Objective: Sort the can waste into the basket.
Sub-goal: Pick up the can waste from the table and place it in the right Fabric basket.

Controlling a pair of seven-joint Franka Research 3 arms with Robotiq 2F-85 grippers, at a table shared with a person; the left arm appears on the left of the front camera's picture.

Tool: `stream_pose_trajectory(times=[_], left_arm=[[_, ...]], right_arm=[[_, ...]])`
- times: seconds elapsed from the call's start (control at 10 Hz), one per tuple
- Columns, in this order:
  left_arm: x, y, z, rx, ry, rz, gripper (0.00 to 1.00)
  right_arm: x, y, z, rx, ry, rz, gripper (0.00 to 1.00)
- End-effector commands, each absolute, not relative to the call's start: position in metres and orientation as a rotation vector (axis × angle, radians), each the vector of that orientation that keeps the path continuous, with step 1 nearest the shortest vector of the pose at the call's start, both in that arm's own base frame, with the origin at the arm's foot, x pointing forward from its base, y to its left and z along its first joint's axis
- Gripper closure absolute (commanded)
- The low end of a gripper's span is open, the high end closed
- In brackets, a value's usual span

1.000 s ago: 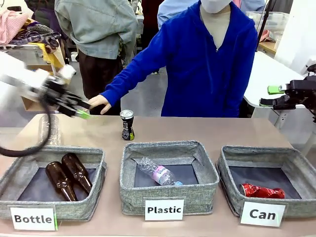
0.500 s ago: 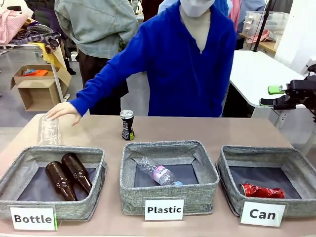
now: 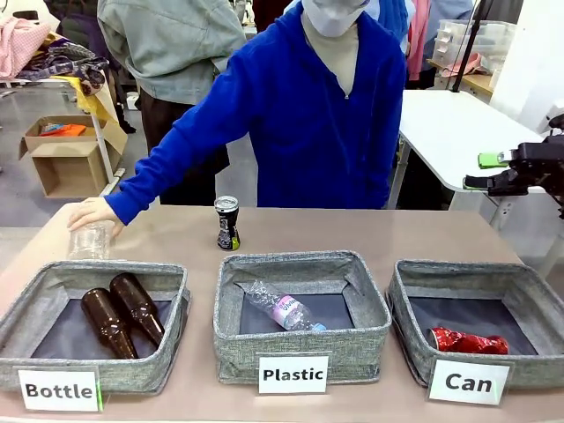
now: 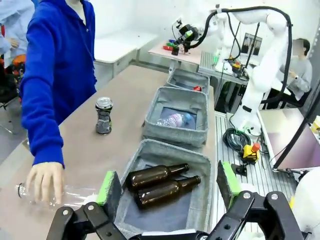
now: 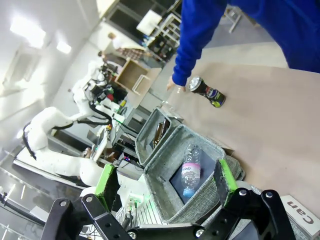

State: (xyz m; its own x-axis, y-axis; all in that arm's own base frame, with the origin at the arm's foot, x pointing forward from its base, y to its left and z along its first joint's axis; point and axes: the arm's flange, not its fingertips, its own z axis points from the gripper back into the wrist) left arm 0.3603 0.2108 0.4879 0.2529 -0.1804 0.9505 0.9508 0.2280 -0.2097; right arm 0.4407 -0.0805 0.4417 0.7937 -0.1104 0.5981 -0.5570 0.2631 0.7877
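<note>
The black metal drink can with pale print (image 3: 227,223) stands upright on the table (image 3: 423,238), well left of and below the open, empty right hand (image 3: 483,172). The grey fabric "Can" basket (image 3: 401,291) lies below that hand.

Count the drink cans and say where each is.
2. The black can stands upright on the table behind the middle bin; the red can lies in the Can basket.
</note>
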Motion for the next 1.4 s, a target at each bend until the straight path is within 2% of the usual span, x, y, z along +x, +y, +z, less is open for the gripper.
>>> stream_pose_trajectory(times=[0.0, 0.2, 0.4, 0.8, 1.0, 1.3], left_arm=[[0.369, 0.194, 0.487, -1.022, -0.985, -1.01, 0.0], [0.4, 0.181, 0.484, -1.036, -0.927, -1.037, 0.0], [0.452, 0.15, 0.469, -0.995, -0.81, -1.023, 0.0], [0.469, 0.142, 0.462, -0.987, -0.829, -1.014, 0.0], [0.491, 0.101, 0.444, -0.937, -0.785, -1.063, 0.0], [0.55, 0.018, 0.402, -0.862, -0.693, -1.16, 0.0]], right_arm=[[0.439, -0.08, 0.442, 1.27, -0.642, 0.343, 0.0], [0.439, -0.08, 0.442, 1.27, -0.642, 0.343, 0.0], [0.439, -0.08, 0.442, 1.27, -0.642, 0.343, 0.0], [0.439, -0.08, 0.442, 1.27, -0.642, 0.343, 0.0], [0.439, -0.08, 0.442, 1.27, -0.642, 0.343, 0.0], [0.439, -0.08, 0.442, 1.27, -0.642, 0.343, 0.0]])
